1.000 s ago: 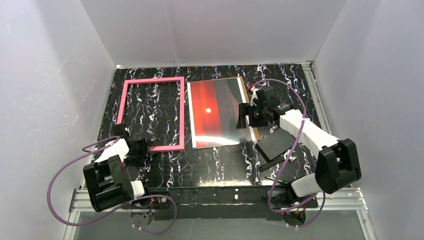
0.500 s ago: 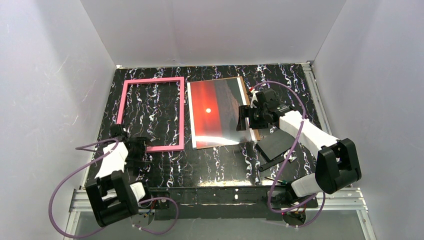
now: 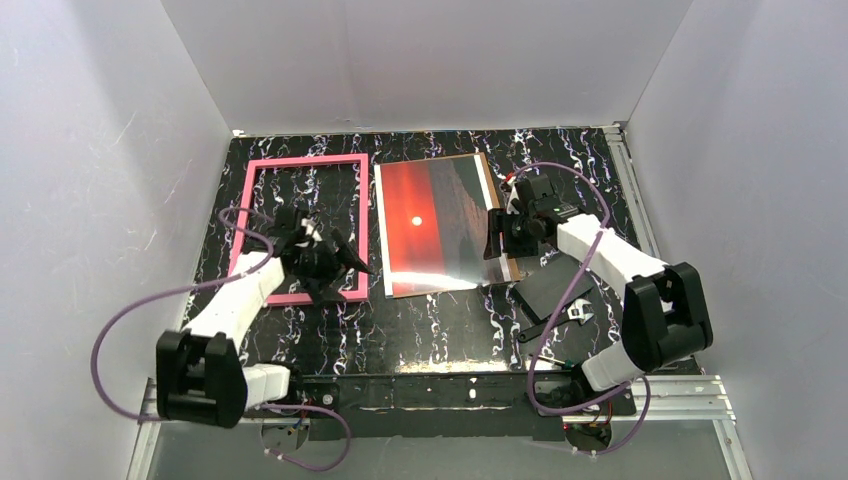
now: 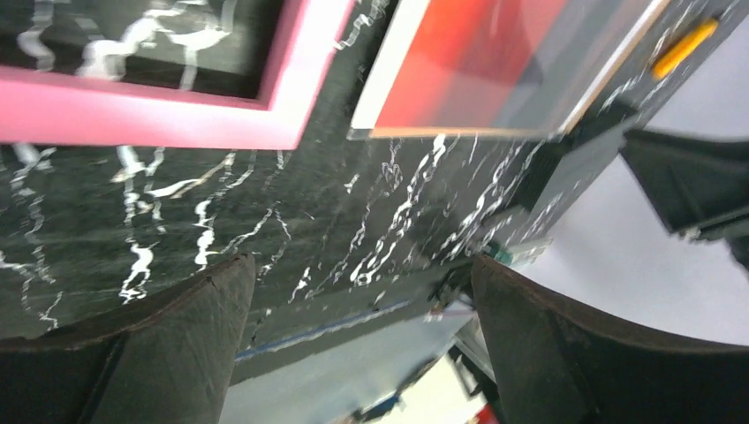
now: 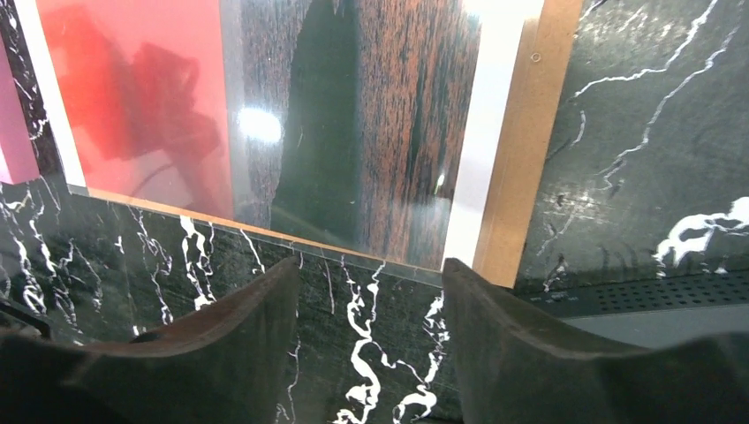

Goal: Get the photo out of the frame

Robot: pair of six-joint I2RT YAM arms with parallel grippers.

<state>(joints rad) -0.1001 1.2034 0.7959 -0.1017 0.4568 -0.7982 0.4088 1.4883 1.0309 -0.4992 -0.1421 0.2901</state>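
The left gripper (image 3: 338, 266) is hovering over the marbled table (image 3: 430, 330) with its fingers (image 4: 177, 340) spread wide, gripping nothing. The pink frame (image 3: 305, 160) is lying empty, one corner just ahead of the gripper's left fingertip. The photo (image 3: 430, 225) is lying flat outside the frame, ahead toward the right fingertip. The right gripper (image 3: 497, 240) is likewise gaping and empty. The photo's edge is sitting just beyond its fingertips, on a brown backing board (image 5: 521, 150) showing ahead to the right.
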